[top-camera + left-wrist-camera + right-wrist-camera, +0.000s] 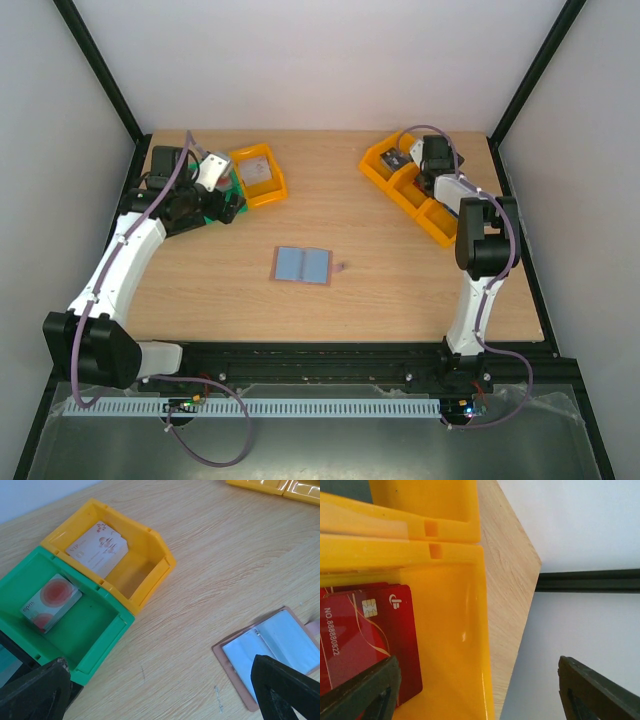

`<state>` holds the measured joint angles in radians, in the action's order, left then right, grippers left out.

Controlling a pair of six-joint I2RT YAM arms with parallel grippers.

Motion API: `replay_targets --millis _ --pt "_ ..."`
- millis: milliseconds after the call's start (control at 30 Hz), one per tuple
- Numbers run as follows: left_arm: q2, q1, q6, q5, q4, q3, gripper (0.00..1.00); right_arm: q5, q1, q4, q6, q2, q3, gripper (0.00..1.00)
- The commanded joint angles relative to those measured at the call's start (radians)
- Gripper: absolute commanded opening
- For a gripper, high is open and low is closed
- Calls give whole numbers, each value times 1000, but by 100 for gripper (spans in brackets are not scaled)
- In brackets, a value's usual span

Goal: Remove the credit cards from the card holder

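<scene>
Wallet (301, 265) lies opened flat at centre of table (400, 310), blue inside up, long axis left to right. Left gripper (160, 687) hangs wide open near a green bin (87, 627); right gripper (480, 690), open too, hovers over a red card (370, 640) in a yellow bin (455, 645).

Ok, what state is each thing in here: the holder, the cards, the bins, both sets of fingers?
card holder: open, flat on the table, blue inside up.
white-and-red card: resting in the left orange bin.
card with red circles: resting in the green bin.
red card: lying in the right orange bin.
left fingers: open, holding nothing.
right fingers: open, holding nothing, over the red card.
</scene>
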<state>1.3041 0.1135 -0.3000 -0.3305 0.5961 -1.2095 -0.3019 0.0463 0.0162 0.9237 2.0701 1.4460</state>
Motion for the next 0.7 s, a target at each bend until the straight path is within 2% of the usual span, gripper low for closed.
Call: replay_targets --millis 0,167,333,433,533,667 --pt "-4 -8 -5 -19 7 2 99 -13 -4 -61 -21 -1 2 88" --pt "-12 -9 -7 -21 8 4 99 8 -2 -63 -83 -22 25 90" --pt "-11 -14 -4 -47 4 8 99 153 29 -71 -275 -156 56 89" --pt "-16 -17 13 -76 -10 29 99 298 43 -51 -521 -254 43 89" --pt "-31 -22 57 -154 -51 86 99 463 54 43 -823 -359 -48 86" --pt "-51 -32 192 -289 -156 211 99 535 133 187 -1150 -455 -204 78"
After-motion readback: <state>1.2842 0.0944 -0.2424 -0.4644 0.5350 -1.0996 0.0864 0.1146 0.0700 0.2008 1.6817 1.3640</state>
